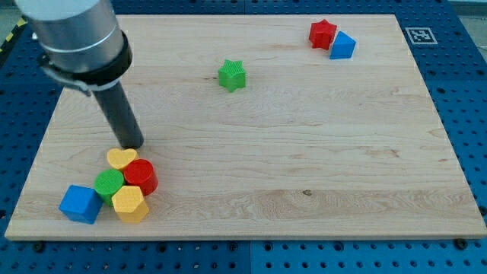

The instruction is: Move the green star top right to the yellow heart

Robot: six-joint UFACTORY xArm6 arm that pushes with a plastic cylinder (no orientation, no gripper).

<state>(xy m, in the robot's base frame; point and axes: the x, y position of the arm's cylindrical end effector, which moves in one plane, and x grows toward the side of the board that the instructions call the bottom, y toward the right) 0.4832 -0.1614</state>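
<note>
The green star (232, 75) lies alone on the wooden board (304, 152), toward the view's top, left of centre. The yellow heart (121, 158) lies at the view's lower left, at the top of a cluster of blocks. My tip (132, 145) rests just above and right of the yellow heart, close to it or touching it. The green star is far from my tip, up and to the view's right.
Below the yellow heart, packed together, are a red cylinder (141, 176), a green cylinder (109, 183), a yellow hexagonal block (130, 203) and a blue cube (81, 203). A red star (323, 33) and a blue block (342, 46) touch at the view's top right.
</note>
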